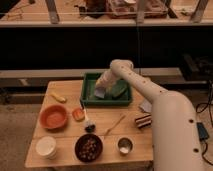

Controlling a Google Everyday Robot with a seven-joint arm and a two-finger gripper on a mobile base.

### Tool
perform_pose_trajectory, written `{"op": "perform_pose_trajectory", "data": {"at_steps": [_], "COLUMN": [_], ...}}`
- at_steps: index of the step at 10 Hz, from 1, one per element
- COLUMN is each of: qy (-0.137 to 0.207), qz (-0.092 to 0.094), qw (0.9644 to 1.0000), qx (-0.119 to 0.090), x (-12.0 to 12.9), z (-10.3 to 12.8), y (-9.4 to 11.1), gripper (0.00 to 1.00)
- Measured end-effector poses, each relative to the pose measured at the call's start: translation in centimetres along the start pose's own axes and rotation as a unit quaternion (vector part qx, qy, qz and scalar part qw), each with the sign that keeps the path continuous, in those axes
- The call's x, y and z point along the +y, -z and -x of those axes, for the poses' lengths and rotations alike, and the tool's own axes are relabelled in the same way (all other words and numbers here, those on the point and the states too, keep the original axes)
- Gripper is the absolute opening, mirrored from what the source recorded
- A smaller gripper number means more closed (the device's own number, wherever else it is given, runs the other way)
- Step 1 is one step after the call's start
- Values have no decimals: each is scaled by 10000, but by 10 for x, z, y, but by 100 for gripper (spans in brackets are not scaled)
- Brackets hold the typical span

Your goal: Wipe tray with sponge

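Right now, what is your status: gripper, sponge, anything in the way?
Gripper down inside tray, left of centre. Sponge at its tip on tray floor; grip unclear. Olive-green item in tray, close beside the gripper, may block wiping.

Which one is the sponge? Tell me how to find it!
On the wooden table, find the big dark-green tray at the back. Inside it, right at the robot's gripper, sits the sponge: a small pale blue-grey block, not the olive-green oblong thing beside it.
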Motion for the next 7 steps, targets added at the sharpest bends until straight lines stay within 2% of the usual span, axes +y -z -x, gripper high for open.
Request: {"op": "perform_pose_trajectory", "data": {"at_steps": [2, 3, 7], "qy": [-194, -299, -729], "qz": [21, 54, 196], "qw": [9996, 9990, 9944], "qx": [219, 330, 734], "x": [20, 23, 15], "z": [-14, -24, -80], "y": [13, 12, -16], "gripper": [15, 15, 15]}}
